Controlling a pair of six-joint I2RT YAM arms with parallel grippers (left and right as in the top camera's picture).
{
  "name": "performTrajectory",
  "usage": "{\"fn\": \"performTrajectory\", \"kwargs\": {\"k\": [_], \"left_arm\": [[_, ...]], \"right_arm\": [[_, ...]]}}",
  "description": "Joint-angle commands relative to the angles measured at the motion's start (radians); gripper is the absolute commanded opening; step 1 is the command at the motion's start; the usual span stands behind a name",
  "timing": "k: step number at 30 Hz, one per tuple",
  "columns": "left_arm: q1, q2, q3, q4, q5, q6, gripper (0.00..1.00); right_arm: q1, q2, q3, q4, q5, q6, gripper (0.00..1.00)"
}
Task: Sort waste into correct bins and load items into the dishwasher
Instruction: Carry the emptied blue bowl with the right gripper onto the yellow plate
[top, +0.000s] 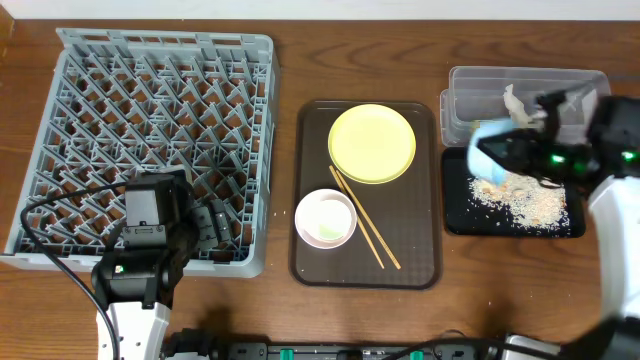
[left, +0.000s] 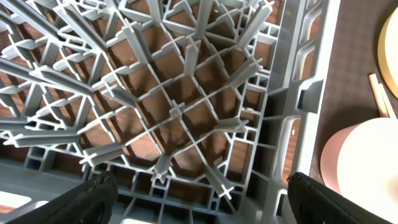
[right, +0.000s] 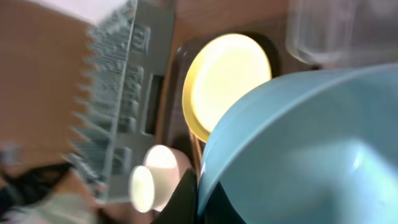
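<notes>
One blue bowl, one white bowl, one plate, two chopsticks.

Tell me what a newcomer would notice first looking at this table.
The big grey dish rack fills the left side of the table, with the open left gripper over its near right corner. On the right, the right gripper is shut on a light blue bowl above the black tray, where beige crumbs lie scattered. Between them, a brown tray holds a yellow plate, a white bowl and chopsticks.

Overhead looks straight down on everything; each wrist view sits close behind its own fingers, both catching the yellow plate beyond.
</notes>
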Motion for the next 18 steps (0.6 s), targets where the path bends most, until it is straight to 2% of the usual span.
{"fn": "performTrajectory", "kwargs": {"k": [1, 10, 18], "left_arm": [[0.005, -0.001, 0.021, 0.001, 0.002, -0.005, 0.89], [0.005, -0.001, 0.021, 0.001, 0.002, -0.005, 0.89], [0.005, -0.001, 0.021, 0.000, 0.002, -0.006, 0.89]], "right_arm": [[0.171, -0.030, 0.013, 0.050, 0.264, -0.027, 0.01], [0.560, 0.080, 0.013, 0.154, 0.528, -0.068, 0.01], [0.739, 0.282, 0.013, 0.346, 0.727, -0.080, 0.01]]}}
